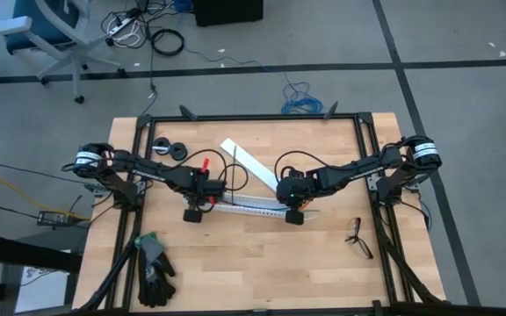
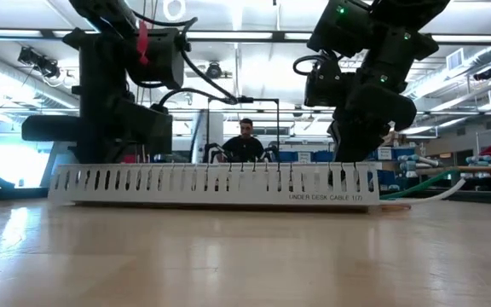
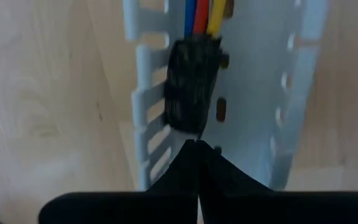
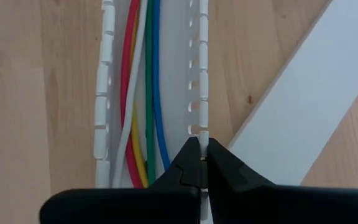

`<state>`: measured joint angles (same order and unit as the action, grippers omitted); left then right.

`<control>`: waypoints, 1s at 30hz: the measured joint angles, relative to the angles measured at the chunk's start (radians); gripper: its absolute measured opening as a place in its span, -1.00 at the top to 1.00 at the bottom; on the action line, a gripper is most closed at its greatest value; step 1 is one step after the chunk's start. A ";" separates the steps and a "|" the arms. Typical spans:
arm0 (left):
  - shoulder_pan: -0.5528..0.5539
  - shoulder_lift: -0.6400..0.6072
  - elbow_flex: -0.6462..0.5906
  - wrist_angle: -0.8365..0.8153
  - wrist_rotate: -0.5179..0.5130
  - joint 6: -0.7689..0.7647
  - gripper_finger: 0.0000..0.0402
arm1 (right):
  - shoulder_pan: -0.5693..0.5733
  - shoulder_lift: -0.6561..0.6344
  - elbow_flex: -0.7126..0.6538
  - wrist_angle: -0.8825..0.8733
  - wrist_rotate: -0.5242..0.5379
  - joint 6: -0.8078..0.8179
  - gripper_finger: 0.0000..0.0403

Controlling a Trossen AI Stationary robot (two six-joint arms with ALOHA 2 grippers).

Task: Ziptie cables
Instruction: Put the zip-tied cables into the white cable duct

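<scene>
high view: the left hand (image 1: 193, 213) hangs over the left end of a white slotted tray (image 1: 244, 207) that lies across the middle of the wooden table (image 1: 262, 263). the right hand (image 1: 294, 215) hangs over the tray's right end. a flat white lid (image 1: 246, 161) lies tilted just beyond the tray. black gloves (image 1: 154, 270) lie at the near left corner, spectacles (image 1: 358, 238) at the near right, two black rolls (image 1: 170, 149) at the far left. the cables can only partly be made out from here.

low view: the tray (image 2: 211, 184) stands side-on across the table, its slotted wall facing the camera, with printed lettering near its right end. both arms come down behind it. a person (image 2: 245, 145) sits far back in the room.

left wrist view: the left hand (image 3: 197, 149) is clenched, its fingers pressed together with nothing between them, right above the tray's floor. just ahead of it a dark plug (image 3: 191, 84) lies in the tray, with blue, red and yellow cables (image 3: 201, 15) running out of it.

right wrist view: the right hand (image 4: 201, 160) is clenched on the tray's thin side wall (image 4: 202, 81). the cables (image 4: 143, 93), red, white, yellow, green and blue, lie side by side along the tray's channel. the lid (image 4: 316, 99) lies beside it.
</scene>
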<state>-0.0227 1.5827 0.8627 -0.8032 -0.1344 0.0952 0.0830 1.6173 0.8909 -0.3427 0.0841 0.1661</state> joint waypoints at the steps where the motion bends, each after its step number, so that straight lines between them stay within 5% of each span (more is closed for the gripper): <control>1: 0.000 0.000 0.000 -0.007 -0.001 0.000 1.00 | 0.000 0.000 0.000 0.000 0.000 0.000 1.00; 14: 0.000 0.000 0.000 -0.106 -0.014 -0.046 1.00 | 0.000 0.000 0.000 0.000 0.000 0.000 1.00; 30: -0.005 -0.132 0.001 0.137 0.054 -0.019 1.00 | 0.000 0.001 0.000 0.011 0.000 0.009 1.00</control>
<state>-0.0273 1.4511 0.8639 -0.6663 -0.0808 0.0764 0.0830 1.6180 0.8909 -0.3320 0.0845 0.1753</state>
